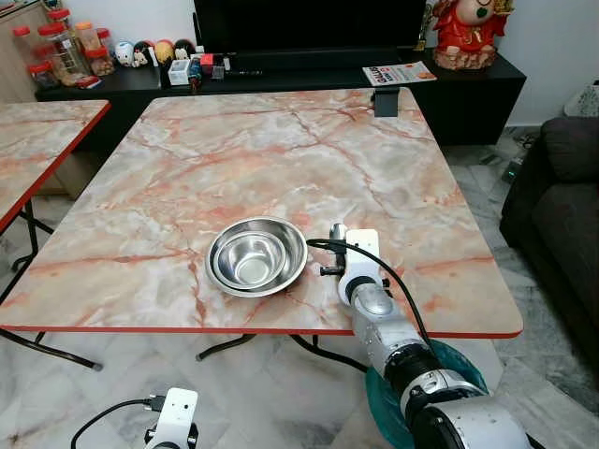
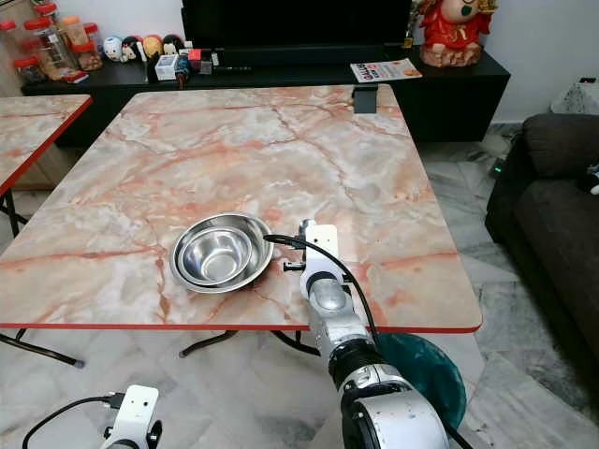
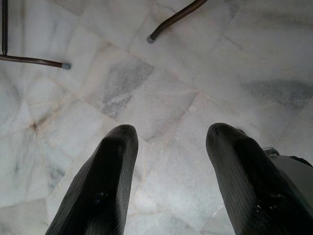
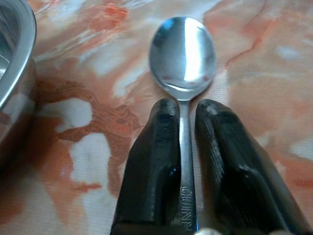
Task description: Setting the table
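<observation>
Two nested steel bowls [image 1: 255, 255] sit near the front edge of the marble-patterned table [image 1: 234, 150]. Just to their right, my right gripper [image 4: 188, 105] rests low over the tabletop, slightly open around the handle of a steel spoon [image 4: 182, 54]. The spoon's bowl lies face up on the table, beyond the fingertips. The steel bowl's rim [image 4: 14, 58] is close beside it. In the head views the spoon's bowl shows just left of the right wrist [image 1: 358, 265]. My left gripper [image 3: 171, 134] hangs open over the tiled floor, below the table's front edge, with nothing between its fingers.
A small black object [image 1: 386, 101] stands at the table's far edge. A second marble table [image 1: 37, 131] is at the left. Behind is a black cabinet [image 1: 468, 89] with jars, toys and a magazine. A dark sofa [image 1: 562, 206] is at the right. A teal object [image 1: 379, 393] sits under my right arm.
</observation>
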You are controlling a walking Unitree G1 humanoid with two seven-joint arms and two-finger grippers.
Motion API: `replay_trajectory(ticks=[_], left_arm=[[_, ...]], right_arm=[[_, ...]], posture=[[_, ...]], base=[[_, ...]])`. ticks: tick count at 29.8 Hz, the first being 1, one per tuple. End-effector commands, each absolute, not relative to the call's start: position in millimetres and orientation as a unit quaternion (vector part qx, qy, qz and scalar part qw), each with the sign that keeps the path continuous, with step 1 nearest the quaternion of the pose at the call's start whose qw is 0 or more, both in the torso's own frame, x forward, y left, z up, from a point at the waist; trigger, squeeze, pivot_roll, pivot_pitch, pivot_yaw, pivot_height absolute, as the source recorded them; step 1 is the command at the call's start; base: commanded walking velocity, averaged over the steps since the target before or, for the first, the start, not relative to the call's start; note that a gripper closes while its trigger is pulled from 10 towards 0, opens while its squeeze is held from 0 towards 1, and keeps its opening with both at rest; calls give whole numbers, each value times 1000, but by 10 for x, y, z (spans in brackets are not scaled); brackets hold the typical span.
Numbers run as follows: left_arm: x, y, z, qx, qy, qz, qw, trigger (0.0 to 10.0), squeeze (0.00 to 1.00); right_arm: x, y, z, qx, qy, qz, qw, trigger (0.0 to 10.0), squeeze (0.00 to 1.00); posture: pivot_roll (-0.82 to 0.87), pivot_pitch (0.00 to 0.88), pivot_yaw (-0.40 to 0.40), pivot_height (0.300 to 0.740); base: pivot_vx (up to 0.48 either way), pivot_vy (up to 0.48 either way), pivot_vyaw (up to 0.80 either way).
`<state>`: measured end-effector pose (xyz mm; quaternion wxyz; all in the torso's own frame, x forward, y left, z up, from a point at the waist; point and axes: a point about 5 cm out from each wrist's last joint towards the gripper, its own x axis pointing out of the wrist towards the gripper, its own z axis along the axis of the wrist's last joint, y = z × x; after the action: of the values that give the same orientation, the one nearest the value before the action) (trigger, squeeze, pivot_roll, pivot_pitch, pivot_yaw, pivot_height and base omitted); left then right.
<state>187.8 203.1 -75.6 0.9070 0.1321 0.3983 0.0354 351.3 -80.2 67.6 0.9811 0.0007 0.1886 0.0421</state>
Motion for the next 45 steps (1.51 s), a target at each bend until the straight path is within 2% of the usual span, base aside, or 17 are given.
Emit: replay_trajectory(ticks=[1,18,19,20,25,29,35,45], left_arm=[[1867,2072,-758,130,404,45,904,10000,0],[1825,2101,-774,134,410,46,901,10000,0],[1825,2099,-774,134,410,45,901,10000,0],[1823,2096,-776,134,410,45,901,10000,0],[1822,2074,-780,133,410,42,901,10000,0],[1829,2043,-780,132,407,39,903,10000,0],[1860,2025,-759,127,393,41,910,10000,0],[1874,2017,-750,127,388,42,912,10000,0]], right_arm=[[3549,-761,742,7,177,44,983,10000,1000],[3543,-704,777,14,155,53,986,10000,1000],[3549,-698,800,9,145,55,988,10000,796],[3559,-687,846,2,125,58,990,10000,0],[3587,-665,1012,-4,56,65,996,10000,0],[3584,-626,1277,-23,-54,83,995,10000,0],[3496,-603,1688,-59,-222,81,970,10000,0],[3462,-688,1737,-63,-253,65,963,10000,0]], posture=[[30,40,56,740],[39,38,59,740],[39,35,59,740],[39,35,59,740],[35,31,59,740],[34,28,59,740],[32,30,58,740],[26,35,56,740]], base=[[0,0,0],[0,0,0],[0,0,0],[0,0,0],[0,0,0],[0,0,0],[0,0,0],[0,0,0]])
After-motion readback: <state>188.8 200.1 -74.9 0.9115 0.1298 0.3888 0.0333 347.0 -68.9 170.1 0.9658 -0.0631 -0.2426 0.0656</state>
